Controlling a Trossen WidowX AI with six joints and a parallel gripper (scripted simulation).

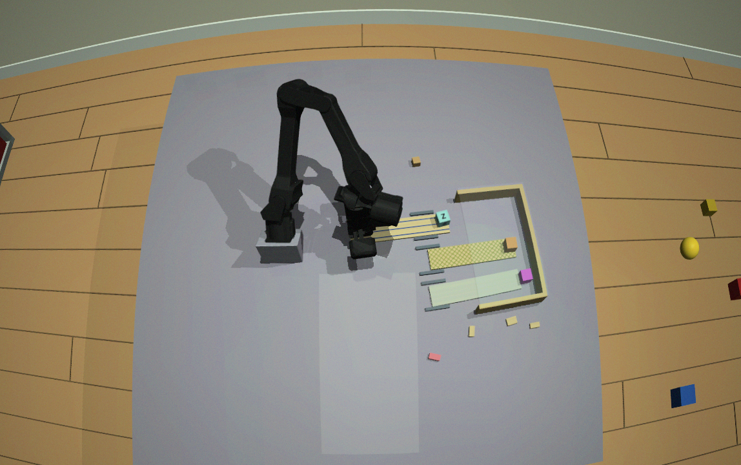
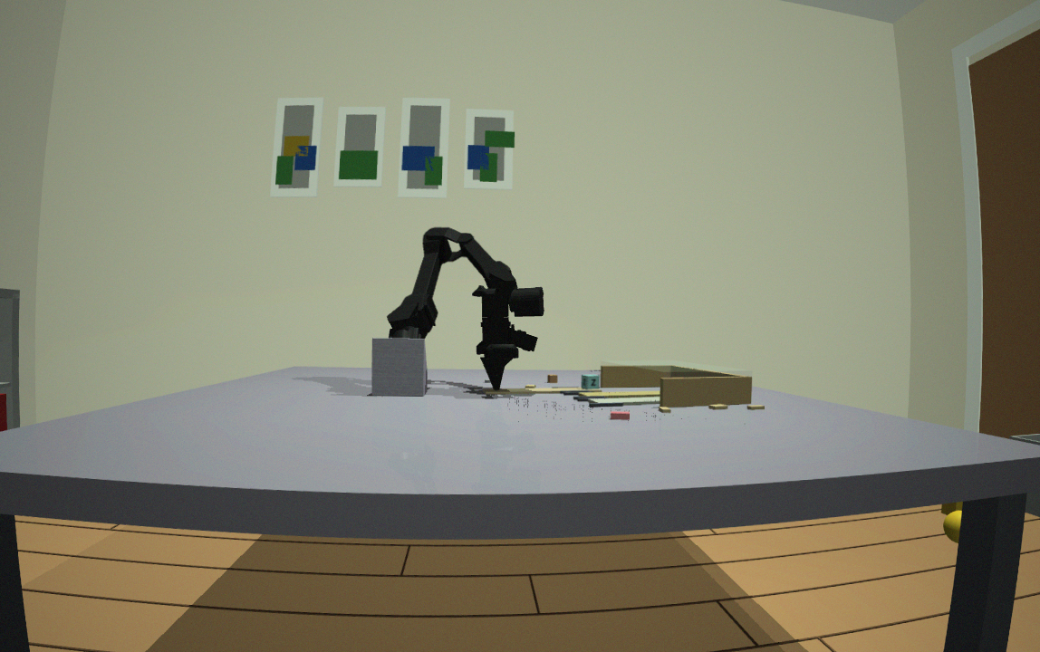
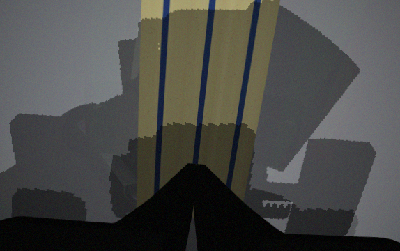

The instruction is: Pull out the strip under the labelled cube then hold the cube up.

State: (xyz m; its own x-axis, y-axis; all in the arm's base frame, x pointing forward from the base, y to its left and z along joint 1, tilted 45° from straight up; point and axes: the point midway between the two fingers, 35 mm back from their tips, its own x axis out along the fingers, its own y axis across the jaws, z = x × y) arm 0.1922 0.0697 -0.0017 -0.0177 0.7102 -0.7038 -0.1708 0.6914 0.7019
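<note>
The labelled cube (image 1: pixel 443 217) (image 2: pixel 589 380) is teal with a "Z" and rests on the far end of the tan strip with blue stripes (image 1: pixel 414 230) (image 2: pixel 556 390) (image 3: pixel 186 87). The cube stands just outside the open side of the tan three-sided frame (image 1: pixel 529 231) (image 2: pixel 702 390). My gripper (image 1: pixel 357 236) (image 2: pixel 496 386) (image 3: pixel 195 172) is shut. It points straight down with its tips on the near end of the striped strip. Nothing is held between the fingers.
A yellow hatched strip (image 1: pixel 465 254) bears an orange cube (image 1: pixel 510 243). A pale green strip (image 1: pixel 471 287) bears a magenta cube (image 1: pixel 526 275). Short grey bars (image 1: pixel 426 237) lie between the strips. Small loose blocks (image 1: pixel 415 161) (image 1: pixel 434 356) (image 1: pixel 511 320) are scattered around. The arm's base (image 1: pixel 279 248) stands to the left.
</note>
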